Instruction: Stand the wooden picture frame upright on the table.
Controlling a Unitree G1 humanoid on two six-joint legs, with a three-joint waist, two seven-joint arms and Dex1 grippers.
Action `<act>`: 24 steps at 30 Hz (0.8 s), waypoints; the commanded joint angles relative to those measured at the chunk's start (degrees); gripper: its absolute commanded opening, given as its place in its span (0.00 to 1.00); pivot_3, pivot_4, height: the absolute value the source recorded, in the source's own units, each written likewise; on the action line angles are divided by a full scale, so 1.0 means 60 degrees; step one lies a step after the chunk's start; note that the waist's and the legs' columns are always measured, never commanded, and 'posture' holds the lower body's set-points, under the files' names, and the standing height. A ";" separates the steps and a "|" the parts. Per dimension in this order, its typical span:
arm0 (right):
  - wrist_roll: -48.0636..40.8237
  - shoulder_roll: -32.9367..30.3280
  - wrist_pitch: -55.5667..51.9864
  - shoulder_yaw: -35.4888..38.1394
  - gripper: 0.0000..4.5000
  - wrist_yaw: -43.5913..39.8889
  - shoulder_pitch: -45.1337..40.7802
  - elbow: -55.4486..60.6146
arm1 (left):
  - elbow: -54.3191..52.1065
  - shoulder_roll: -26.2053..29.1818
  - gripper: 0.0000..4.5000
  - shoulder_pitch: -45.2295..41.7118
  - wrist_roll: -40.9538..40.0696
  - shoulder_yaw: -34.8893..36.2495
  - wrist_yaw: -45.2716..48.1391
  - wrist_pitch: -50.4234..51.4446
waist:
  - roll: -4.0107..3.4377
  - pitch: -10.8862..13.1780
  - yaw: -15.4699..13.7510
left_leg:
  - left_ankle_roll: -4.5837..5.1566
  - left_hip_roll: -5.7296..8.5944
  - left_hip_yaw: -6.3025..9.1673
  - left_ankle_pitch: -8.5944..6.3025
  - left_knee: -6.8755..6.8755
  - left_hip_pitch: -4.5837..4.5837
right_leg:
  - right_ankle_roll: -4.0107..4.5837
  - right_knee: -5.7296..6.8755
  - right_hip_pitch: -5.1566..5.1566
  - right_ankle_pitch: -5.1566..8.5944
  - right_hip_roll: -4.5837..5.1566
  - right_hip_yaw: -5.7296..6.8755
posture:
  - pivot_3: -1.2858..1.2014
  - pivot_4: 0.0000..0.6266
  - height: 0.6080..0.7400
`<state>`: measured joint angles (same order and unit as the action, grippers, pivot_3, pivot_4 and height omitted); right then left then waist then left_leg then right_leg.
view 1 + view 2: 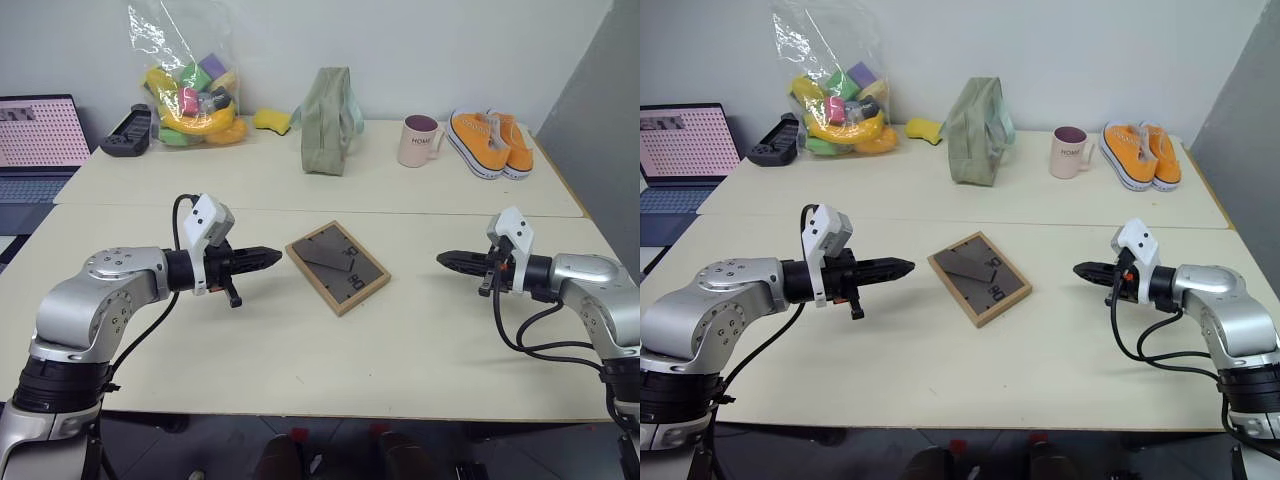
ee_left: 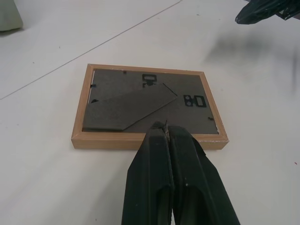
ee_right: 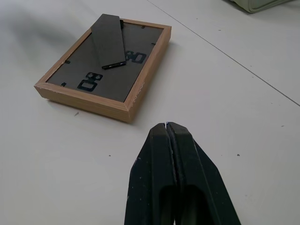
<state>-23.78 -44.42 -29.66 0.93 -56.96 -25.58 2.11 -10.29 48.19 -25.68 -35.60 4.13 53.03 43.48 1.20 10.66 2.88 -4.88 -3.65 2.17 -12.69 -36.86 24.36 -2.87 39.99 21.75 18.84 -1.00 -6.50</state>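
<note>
The wooden picture frame (image 1: 337, 266) lies flat and face down in the middle of the pale table (image 1: 300, 370), its dark back, folded stand and black clips facing up. It also appears as the picture frame (image 2: 147, 108) and the picture frame (image 3: 108, 66) in the wrist views. My left gripper (image 1: 278, 258) hovers just left of the frame, shut and empty, pointing at its near edge. Farther off on the right, my right gripper (image 1: 441, 259) is also shut with nothing in it. Neither touches the frame.
Along the back of the table stand a plastic bag of toys (image 1: 190, 85), a green pouch (image 1: 327, 120), a pink mug (image 1: 419, 140) and orange shoes (image 1: 490, 142). A laptop (image 1: 38, 135) and a black controller (image 1: 128, 132) sit at the far left.
</note>
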 commanded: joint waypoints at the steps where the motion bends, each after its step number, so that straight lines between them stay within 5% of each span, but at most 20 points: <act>1: -0.0009 0.0036 0.0135 0.0236 0.00 0.0059 -0.0102 0.0163 | -0.0150 -0.0041 0.01 -0.0182 -0.0101 0.0392 -0.0109 0.0018 | 0.0000 0.0000 0.0000 | 0.0000 0.0000 0.0000 0.0000 0.0000 0.0000 | 0.0000 0.0000 0.0000 0.0000 0.0000 0.0001 | 0.52 0.24 1.00; 14: 0.0539 0.1168 0.0689 -0.0197 0.00 0.0849 -0.0115 0.0006 | 0.0043 -0.0648 0.01 0.0446 0.0331 0.0522 -0.1177 -0.0149 | 0.0000 0.0000 0.0016 | 0.0000 -0.0001 0.0003 0.0000 -0.0003 -0.0001 | 0.0000 0.0005 -0.0001 0.0000 0.0000 0.0002 | 0.52 0.24 1.00; 24: 0.1542 0.2765 0.1988 -0.0920 0.00 0.1536 -0.0411 -0.1369 | 0.2409 -0.2564 0.01 -0.0160 0.1620 -0.0146 -0.1987 -0.1560 | 0.0000 -0.0001 -0.0058 | -0.0002 0.0004 0.0021 0.0002 -0.0016 -0.0001 | 0.0002 0.0010 -0.0014 -0.0002 0.0001 0.0025 | 0.52 0.24 1.00</act>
<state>-15.39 -28.31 -20.17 -4.83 -48.36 -26.48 -5.62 2.22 33.61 -24.00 -27.44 3.62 41.36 36.88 1.20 10.66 2.53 -4.89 -3.62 2.31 -12.68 -36.95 24.36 -2.86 40.04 21.67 18.83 -0.99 -6.35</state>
